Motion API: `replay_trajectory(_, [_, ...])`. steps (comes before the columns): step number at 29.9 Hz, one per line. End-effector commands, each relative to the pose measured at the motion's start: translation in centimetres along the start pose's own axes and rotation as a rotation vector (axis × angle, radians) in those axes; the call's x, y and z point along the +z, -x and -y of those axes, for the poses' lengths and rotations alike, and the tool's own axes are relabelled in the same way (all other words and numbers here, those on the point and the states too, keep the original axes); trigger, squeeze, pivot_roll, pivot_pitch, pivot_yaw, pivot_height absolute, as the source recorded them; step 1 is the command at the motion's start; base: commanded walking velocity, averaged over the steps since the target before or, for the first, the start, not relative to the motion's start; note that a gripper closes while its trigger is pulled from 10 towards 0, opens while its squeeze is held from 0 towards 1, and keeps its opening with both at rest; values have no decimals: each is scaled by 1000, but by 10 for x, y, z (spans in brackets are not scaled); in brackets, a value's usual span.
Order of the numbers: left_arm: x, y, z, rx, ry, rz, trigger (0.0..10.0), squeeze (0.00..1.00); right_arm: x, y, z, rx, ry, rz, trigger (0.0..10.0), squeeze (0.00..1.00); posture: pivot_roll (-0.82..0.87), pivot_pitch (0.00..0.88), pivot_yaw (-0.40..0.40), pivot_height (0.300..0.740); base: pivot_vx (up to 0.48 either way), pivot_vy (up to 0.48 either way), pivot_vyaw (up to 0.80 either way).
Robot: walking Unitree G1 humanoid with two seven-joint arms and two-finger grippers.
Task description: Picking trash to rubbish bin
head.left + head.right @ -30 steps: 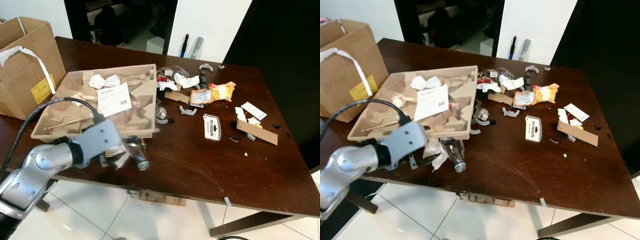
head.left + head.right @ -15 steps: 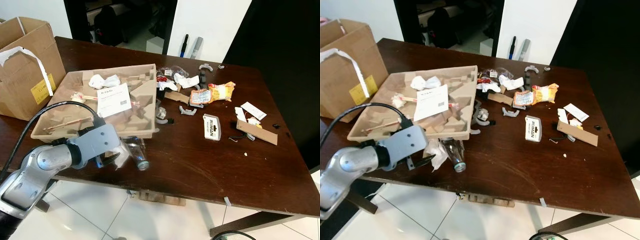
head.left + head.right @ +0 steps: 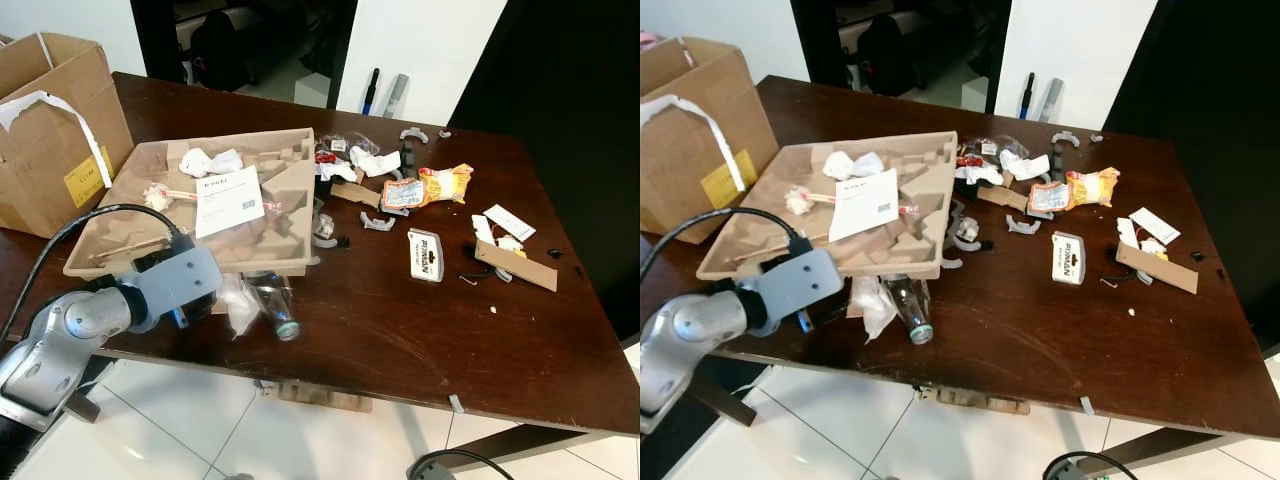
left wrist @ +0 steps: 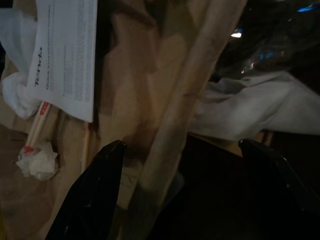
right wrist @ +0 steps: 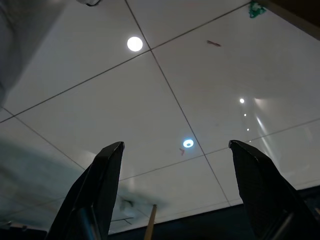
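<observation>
My view: a home dining room, dark wooden table (image 3: 400,320), white floor tiles (image 3: 250,440), doorway (image 3: 240,40) behind

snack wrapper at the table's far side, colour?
Orange-yellow snack wrapper; clearest in the left eye view.

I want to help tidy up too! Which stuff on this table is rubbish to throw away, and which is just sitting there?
Rubbish, probably:
clear bottle
white wrapper
orange snack bag
crumpled tissue
The open left hand is beside the bottle.

Just there:
cardboard box
pulp tray, maybe rubbish too
table
</observation>
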State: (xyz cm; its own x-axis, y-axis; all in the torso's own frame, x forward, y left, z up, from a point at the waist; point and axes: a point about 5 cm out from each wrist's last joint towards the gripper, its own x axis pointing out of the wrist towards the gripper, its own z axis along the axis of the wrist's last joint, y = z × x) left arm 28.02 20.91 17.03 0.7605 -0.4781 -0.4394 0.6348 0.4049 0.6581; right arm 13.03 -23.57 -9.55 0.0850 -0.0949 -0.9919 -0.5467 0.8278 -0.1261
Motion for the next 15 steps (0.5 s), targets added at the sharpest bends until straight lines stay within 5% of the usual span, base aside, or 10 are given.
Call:
replay_trajectory(1, [-3, -3, 3, -3, -2, -4, 10000, 0, -17, 0, 5, -5, -25, -30, 10000, 0, 202, 126, -100, 740, 0, 0, 0])
replay_trajectory(5, [-3, -4, 3, -11, 4, 7, 10000, 0, -29, 1, 13, -22, -36, -44, 10000, 0, 202, 126, -100, 740, 0, 0, 0])
replay_trajectory(6, [-3, -4, 5, -25, 11, 13, 7765, 0, -34, 1, 15, -30, -39, -49, 10000, 0, 192, 128, -98, 740, 0, 0, 0])
replay_trajectory(8, [-4, -5, 7, -51, 26, 23, 39, 0, -41, 2, 18, -40, -45, -56, 10000, 0, 192, 128, -98, 740, 0, 0, 0])
replay_trajectory(15, [-4, -6, 14, -101, 48, 34, 0, 0, -48, 1, 16, -51, -55, -60, 10000, 0, 188, 128, -101, 740, 0, 0, 0])
